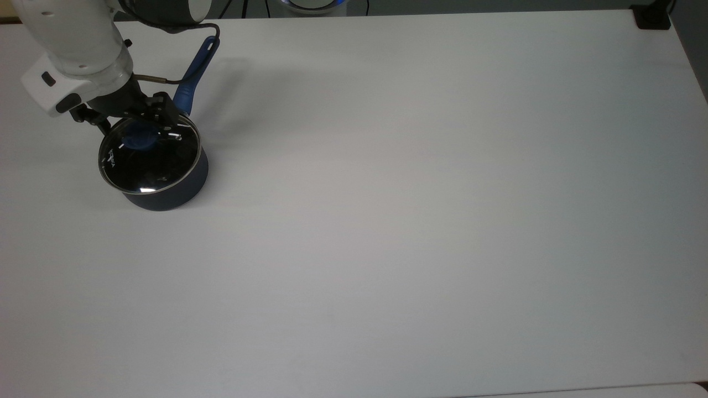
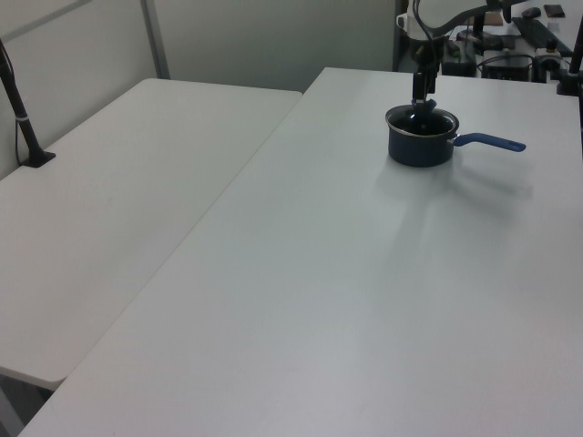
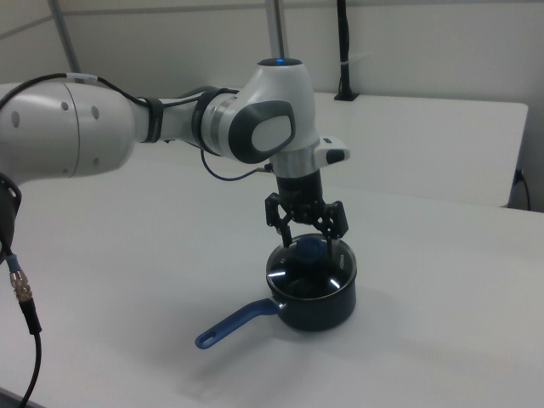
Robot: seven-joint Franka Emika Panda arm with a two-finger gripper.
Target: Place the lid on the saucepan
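The dark navy saucepan stands near the top view's left edge, with its blue handle pointing up and to the right. The glass lid lies flat on the pan's rim, and its blue knob is in plain sight. My gripper hangs just over the knob. In the right view the gripper is open, one finger on each side of the knob and neither touching it. The lid covers the saucepan. In the left view the gripper is above the saucepan.
The white table stretches far to the top view's right. A black clamp sits at its upper right corner. In the left view a second table adjoins on the left, with a black post. A cable hangs at the right view's left edge.
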